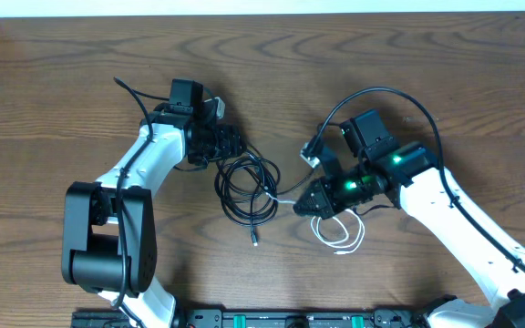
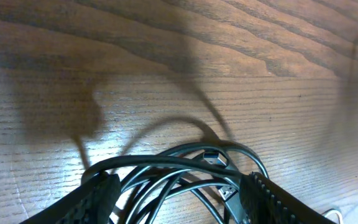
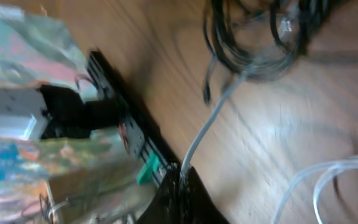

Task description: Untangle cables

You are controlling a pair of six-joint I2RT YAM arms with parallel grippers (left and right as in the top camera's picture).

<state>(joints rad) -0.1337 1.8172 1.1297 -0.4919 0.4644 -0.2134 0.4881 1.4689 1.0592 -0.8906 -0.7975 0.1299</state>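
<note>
**Figure.** Left claw released, its fingers spread to either side of the coiled black cables at the middle of the surface. Right claw clenched on the white cable, which runs toward the black coil. Its loose white loops lie just beside the right claw.

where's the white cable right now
In the overhead view the white cable lies right of centre, looped just below the right gripper, whose shut jaws pinch a strand running left toward the black cable coil.

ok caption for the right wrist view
Right pincer shut on the white cable, which runs up to the black coil.
</note>
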